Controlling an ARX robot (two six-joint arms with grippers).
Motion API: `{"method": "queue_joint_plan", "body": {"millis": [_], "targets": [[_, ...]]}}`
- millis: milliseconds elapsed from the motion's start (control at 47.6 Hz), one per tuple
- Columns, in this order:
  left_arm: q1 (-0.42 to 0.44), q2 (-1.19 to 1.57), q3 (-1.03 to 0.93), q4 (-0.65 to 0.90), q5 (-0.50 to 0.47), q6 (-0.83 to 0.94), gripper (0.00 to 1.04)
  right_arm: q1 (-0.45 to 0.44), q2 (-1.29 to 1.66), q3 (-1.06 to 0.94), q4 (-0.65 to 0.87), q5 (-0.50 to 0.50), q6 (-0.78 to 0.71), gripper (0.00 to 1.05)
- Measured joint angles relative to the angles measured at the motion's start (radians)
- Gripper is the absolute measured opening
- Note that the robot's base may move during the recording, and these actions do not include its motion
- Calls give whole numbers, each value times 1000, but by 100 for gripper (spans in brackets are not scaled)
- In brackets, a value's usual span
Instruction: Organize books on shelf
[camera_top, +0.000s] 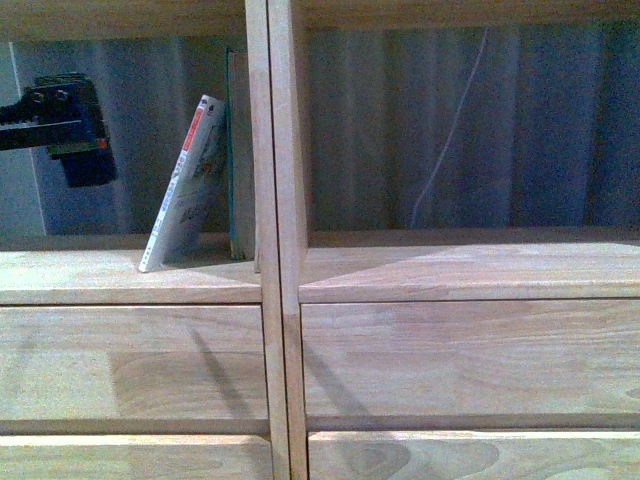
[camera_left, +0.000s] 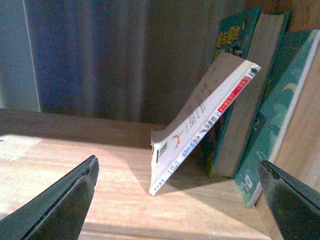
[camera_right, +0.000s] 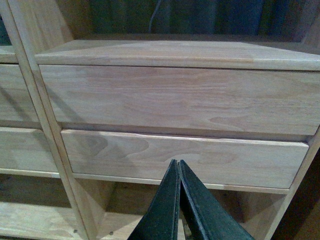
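The light-wood shelf (camera_top: 272, 330) fills the front view. In its left compartment the thin white paperback (camera_top: 188, 190) with the red spine mark leans to the right against upright green-edged books (camera_top: 238, 150) by the centre divider. My left gripper (camera_top: 62, 125) hangs at the compartment's left side, apart from the books. In the left wrist view it (camera_left: 177, 200) is open and empty, with the leaning paperback (camera_left: 200, 125) and the green books (camera_left: 245, 95) ahead between its fingers. My right gripper (camera_right: 178, 165) is shut and empty in front of the lower drawer front (camera_right: 150, 152).
The right compartment (camera_top: 460, 250) holds no books; a thin white cable (camera_top: 445, 150) hangs behind it against a blue-grey curtain. Two drawer fronts (camera_top: 130, 360) sit below each compartment. An open lower compartment (camera_right: 125, 205) shows under the drawers in the right wrist view.
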Motion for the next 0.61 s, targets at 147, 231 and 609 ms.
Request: {"method": "queue_joint_plan", "body": {"millis": [147,231,609], "targets": [[-41,-195,-141,-90,-91,-8,97,0,0,0,0,0,0,3],[-83,-366,-240,-159,-182,21,97,0,0,0,0,0,0,3],[-253,-923,-463,-603,-348,73,88,0,0,0,0,0,0,3]]}}
